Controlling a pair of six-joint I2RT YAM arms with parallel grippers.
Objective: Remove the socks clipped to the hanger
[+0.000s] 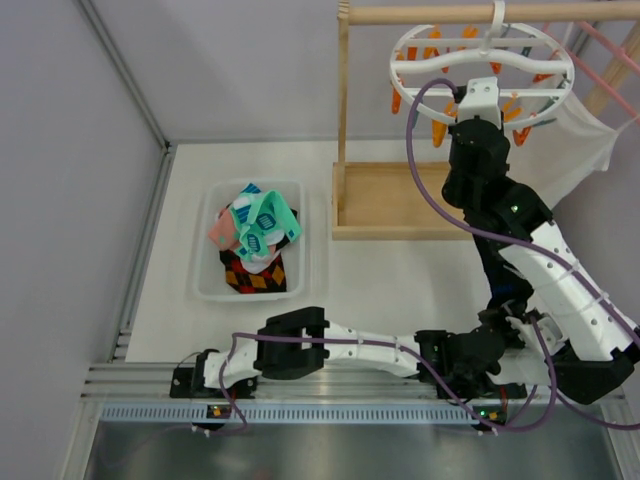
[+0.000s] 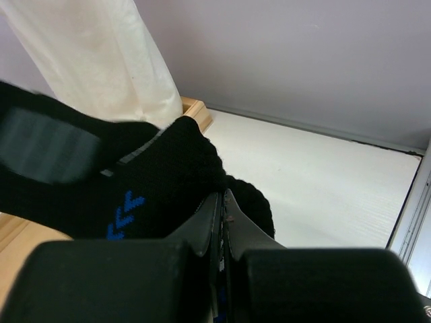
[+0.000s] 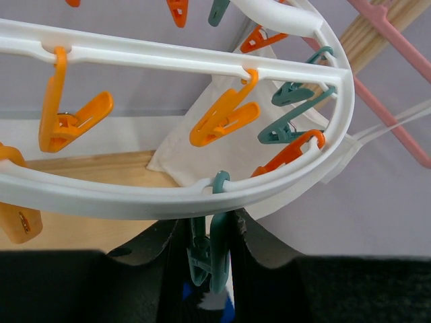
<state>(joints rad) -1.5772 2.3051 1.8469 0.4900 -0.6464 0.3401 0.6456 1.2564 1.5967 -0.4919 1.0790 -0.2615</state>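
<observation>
The white ring hanger [image 1: 420, 38] hangs from the wooden rail at the top right, with orange and teal pegs dangling from it. My right gripper [image 3: 207, 235] is raised under its rim [image 3: 135, 195], with both fingers pressed on a teal peg [image 3: 219, 256]. A blue and white scrap of sock [image 3: 202, 303] shows just below that peg. A black sock [image 2: 155, 175] with blue chevron marks fills the left wrist view. My left gripper [image 2: 223, 198] is shut on its lower end. Several pink and mint-teal socks [image 1: 258, 222] lie in the tray.
The white plastic tray [image 1: 205, 270] sits at the left of the table and also holds a black sock with red-orange diamonds. The wooden stand's base [image 1: 390, 200] lies under the hanger. A white cloth [image 1: 570, 150] hangs on a pink hanger [image 1: 610, 60] at the right.
</observation>
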